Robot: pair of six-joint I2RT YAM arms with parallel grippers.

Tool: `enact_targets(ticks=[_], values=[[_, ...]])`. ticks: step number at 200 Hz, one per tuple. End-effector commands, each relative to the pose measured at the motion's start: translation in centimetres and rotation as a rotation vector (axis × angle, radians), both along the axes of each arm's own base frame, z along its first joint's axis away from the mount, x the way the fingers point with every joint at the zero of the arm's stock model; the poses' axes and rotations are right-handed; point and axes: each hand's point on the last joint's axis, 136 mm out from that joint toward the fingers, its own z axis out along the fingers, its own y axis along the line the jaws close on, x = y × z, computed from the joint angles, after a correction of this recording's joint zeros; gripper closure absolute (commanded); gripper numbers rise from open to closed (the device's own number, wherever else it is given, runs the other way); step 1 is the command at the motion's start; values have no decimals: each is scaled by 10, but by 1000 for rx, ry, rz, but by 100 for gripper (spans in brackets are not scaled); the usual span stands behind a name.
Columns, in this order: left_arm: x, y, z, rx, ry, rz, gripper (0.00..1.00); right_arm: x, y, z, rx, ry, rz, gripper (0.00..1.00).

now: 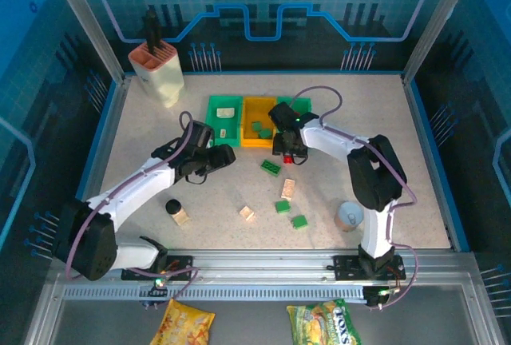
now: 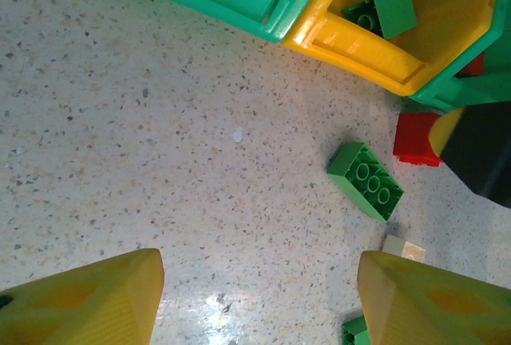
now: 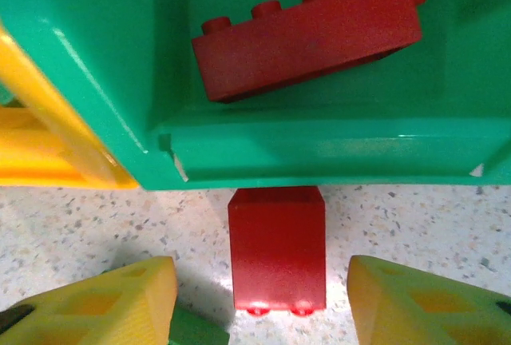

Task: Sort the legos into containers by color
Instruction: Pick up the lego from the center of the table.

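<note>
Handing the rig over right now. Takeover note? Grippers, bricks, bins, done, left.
Left gripper: open, empty, over bare table.
Right gripper: open, fingers either side of a red brick on the table by the right green bin; not gripped yet.
Done: cream bricks in the left green bin, green bricks in the yellow bin, red bricks in the right one.
Left: that red brick, three loose green bricks, three loose cream bricks.

Green bin (image 3: pixel 319 149) blocks ahead (sides free).
</note>
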Motion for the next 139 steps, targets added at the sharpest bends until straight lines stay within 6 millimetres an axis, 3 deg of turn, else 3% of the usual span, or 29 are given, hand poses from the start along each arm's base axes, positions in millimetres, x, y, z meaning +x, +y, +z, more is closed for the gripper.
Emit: enact_targets(ticks=[1, 76, 139], values=[[-8, 10, -3, 29, 6, 6, 34, 6, 0, -7, -22, -21, -33, 43], [-8, 11, 0, 23, 3, 10, 34, 4, -1, -17, -44, -3, -22, 60], [-7, 10, -1, 17, 3, 14, 34, 1, -5, 6, -44, -32, -3, 65]])
